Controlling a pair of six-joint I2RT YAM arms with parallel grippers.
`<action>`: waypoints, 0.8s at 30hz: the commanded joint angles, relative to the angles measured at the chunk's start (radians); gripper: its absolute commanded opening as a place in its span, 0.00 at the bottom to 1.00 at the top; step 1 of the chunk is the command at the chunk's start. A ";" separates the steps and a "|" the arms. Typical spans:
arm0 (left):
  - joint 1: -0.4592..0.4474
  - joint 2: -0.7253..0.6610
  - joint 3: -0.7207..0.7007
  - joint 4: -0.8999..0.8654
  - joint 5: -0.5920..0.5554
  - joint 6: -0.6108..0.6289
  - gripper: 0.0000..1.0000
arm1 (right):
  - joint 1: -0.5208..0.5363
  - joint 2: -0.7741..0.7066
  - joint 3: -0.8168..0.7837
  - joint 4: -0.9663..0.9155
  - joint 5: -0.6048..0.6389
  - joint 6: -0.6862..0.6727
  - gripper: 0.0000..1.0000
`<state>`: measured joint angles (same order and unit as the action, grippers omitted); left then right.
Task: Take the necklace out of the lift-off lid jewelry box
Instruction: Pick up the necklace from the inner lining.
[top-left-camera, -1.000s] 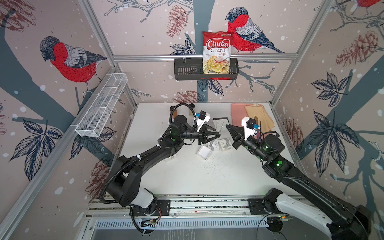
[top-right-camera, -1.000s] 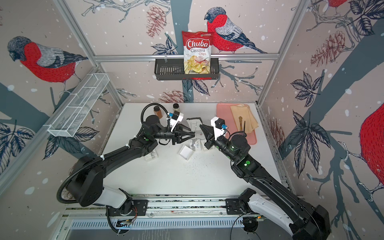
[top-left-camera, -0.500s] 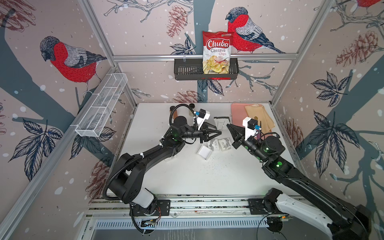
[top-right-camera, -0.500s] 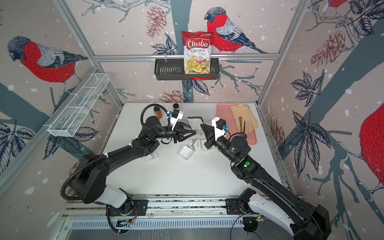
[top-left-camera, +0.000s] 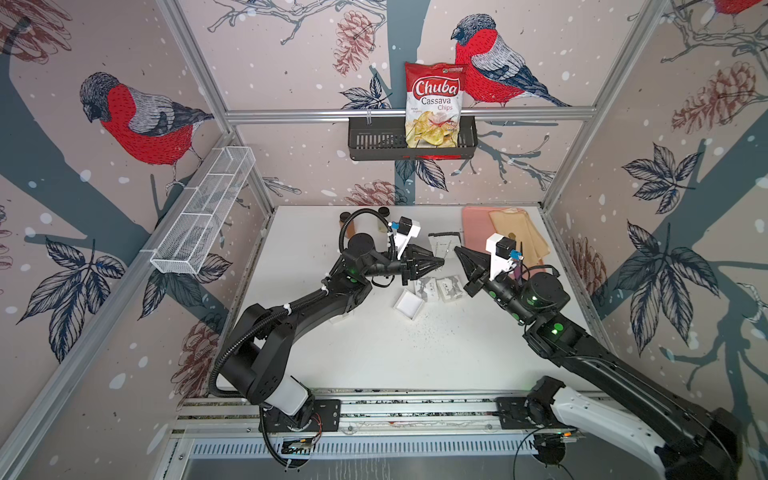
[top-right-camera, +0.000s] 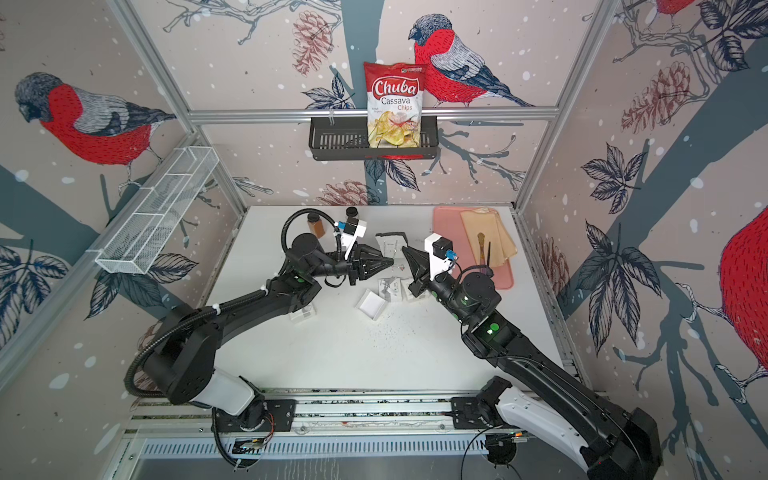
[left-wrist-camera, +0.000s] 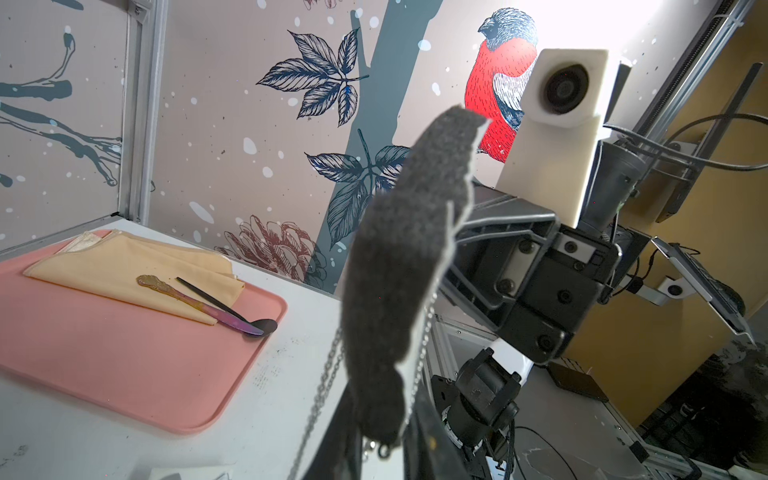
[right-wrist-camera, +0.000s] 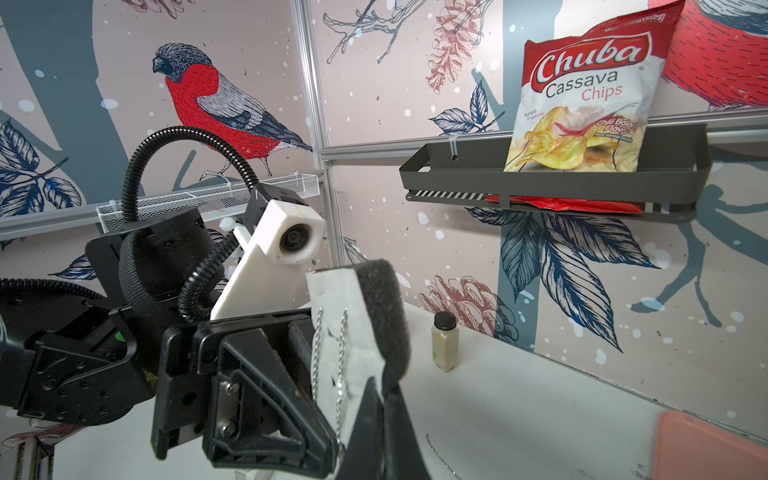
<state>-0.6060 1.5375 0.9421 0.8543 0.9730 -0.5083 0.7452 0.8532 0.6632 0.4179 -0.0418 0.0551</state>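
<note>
Starting closest in, an open white box piece (top-left-camera: 407, 305) (base or lid, I cannot tell) lies on the table (top-left-camera: 374, 353), left of the pink tray (top-left-camera: 473, 239) and nearer than it. Two small patterned boxes (top-left-camera: 428, 289) sit just behind that piece, on its tray side.

Above them, left of the tray's near end, the two arms meet tip to tip. The right gripper (top-left-camera: 458, 251) is clenched on a foam pad (right-wrist-camera: 376, 316), black on one face and white on the other, held up off the table. The necklace (right-wrist-camera: 316, 349), a fine silver chain, is out of the box. It is looped round the pad, with two strands running down the white face and hanging below its lower edge. The left gripper (top-left-camera: 439, 262) points at the pad from the side away from the tray, its tips right at the chain. Whether they pinch it I cannot tell.

On the tray lies a folded tan napkin (left-wrist-camera: 124, 262) with a knife (left-wrist-camera: 187, 299) and a black spoon (left-wrist-camera: 232, 309) across it. Two capped jars (top-right-camera: 314, 224) stand left of the tray's far end.

Farthest, on the back wall left of the tray, a black basket (top-left-camera: 374, 141) holds a red and white bag (top-left-camera: 434, 108) reading "Chuba Cassava Chips", with "Chili Balado Flavor" in small print.
</note>
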 joint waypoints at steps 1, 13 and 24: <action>-0.001 0.000 0.001 0.057 0.022 -0.013 0.20 | 0.000 -0.007 -0.008 0.059 0.045 -0.003 0.00; -0.001 0.010 0.001 0.076 0.027 -0.039 0.09 | 0.002 -0.036 -0.037 0.085 0.102 -0.012 0.00; -0.001 -0.007 0.013 0.082 0.023 -0.049 0.09 | 0.003 -0.027 -0.036 0.025 0.089 -0.029 0.00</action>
<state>-0.6067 1.5440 0.9432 0.8837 0.9913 -0.5495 0.7456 0.8204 0.6250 0.4484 0.0437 0.0471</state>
